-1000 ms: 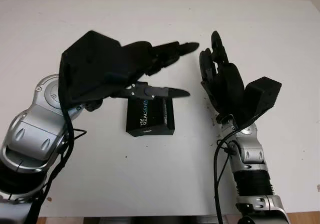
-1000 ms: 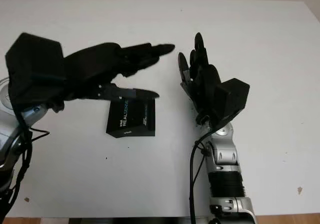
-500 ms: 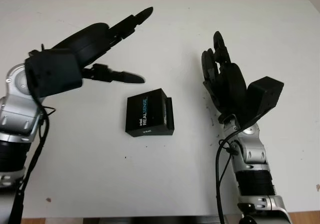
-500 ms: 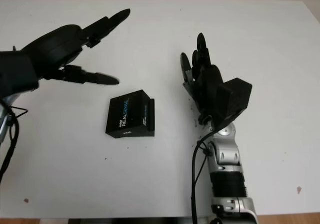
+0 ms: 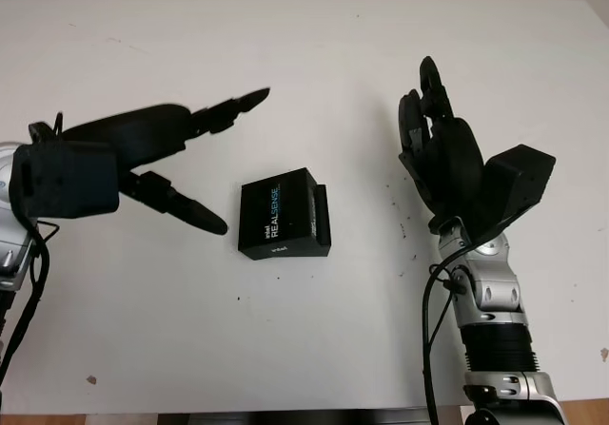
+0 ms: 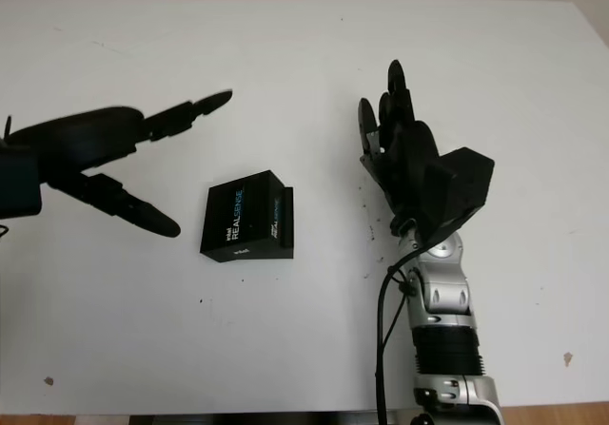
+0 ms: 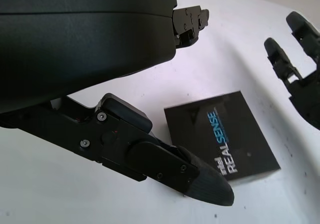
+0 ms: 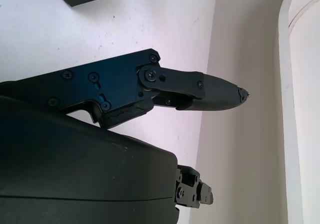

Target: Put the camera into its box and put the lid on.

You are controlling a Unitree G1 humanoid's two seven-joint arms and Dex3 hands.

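Observation:
A black box (image 5: pixel 284 218) printed "REALSENSE" lies in the middle of the white table with its lid on it. My left hand (image 5: pixel 233 159) hovers just left of the box, open and holding nothing, with one finger reaching past the box's far left corner and the thumb (image 7: pixel 200 179) pointing at its near left side. My right hand (image 5: pixel 425 102) stands to the right of the box, well apart from it, open and pointing away from me. In the left wrist view the box (image 7: pixel 222 134) sits just beyond the thumb.
The white table (image 5: pixel 314 349) stretches wide on all sides of the box. Its front edge runs along the bottom of the eye views. A few small dark specks mark the surface between the box and my right hand.
My left hand has pulled back from over the box to its left side and come down lower. The right hand drifted slightly right. The box has stayed put.

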